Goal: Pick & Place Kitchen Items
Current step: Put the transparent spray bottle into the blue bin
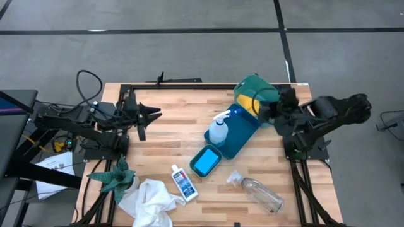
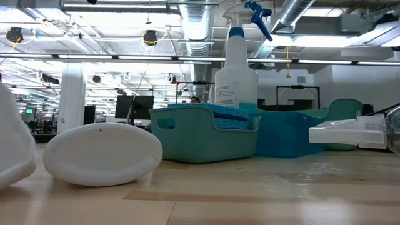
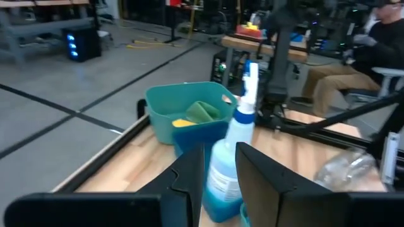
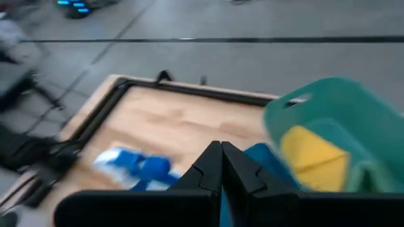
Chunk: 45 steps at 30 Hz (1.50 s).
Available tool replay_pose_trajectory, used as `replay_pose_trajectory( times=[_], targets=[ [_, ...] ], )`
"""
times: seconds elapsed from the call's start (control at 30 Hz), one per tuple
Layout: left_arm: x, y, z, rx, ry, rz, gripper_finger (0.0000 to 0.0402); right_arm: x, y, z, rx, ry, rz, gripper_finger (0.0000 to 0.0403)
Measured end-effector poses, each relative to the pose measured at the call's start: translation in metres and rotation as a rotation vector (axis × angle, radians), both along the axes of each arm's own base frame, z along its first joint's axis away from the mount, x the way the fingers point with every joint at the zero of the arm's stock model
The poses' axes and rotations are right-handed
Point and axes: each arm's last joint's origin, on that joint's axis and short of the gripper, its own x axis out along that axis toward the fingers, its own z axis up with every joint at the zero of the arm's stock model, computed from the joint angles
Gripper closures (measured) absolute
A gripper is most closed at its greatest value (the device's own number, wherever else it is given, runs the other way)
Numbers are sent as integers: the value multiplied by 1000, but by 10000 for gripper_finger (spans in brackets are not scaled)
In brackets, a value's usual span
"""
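On the wooden surface point(image 1: 158, 135), the white spray bottle with blue trigger point(image 1: 218, 129) stands upright in the blue rectangular plastic bin point(image 1: 243, 133), long axis vertical; its nozzle appears to point toward the far right corner. The left gripper point(image 1: 153, 115) waits at the left edge, empty, jaws slightly spread and lined up on the bottle. The right gripper point(image 1: 264, 112), jaws pressed together, hovers beside the teal basket point(image 1: 254, 88) holding a yellow oblong pad point(image 1: 247, 103). Judged step: between placements. The next move calls for choosing an unplaced item, such as the clear plastic bottle point(image 1: 260, 193), lying flat with its neck toward the bins.
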Motion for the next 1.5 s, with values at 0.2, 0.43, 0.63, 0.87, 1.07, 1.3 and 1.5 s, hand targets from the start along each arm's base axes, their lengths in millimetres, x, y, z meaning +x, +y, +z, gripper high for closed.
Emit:
replay_pose_trajectory(
  times=[0.2,0.43,0.63,0.87,1.07,1.3,1.5],
  targets=[
    [3,2,-2,42,21,93,314,5,23,-11,-165,-13,298,402],
    [7,5,0,50,-3,180,314,-22,22,2,-219,-72,407,402],
    [11,10,0,48,-15,224,314,-45,11,10,-227,-97,453,402],
    [22,11,-1,46,-24,239,314,-60,-5,2,-172,-48,366,387],
    [28,11,-3,35,-21,241,314,-64,-9,-1,-71,-61,360,331],
    [28,10,-2,31,-31,242,314,-55,1,-14,129,31,445,230],
    [28,10,-2,31,-29,241,314,-34,17,-33,291,201,451,167]
  ],
)
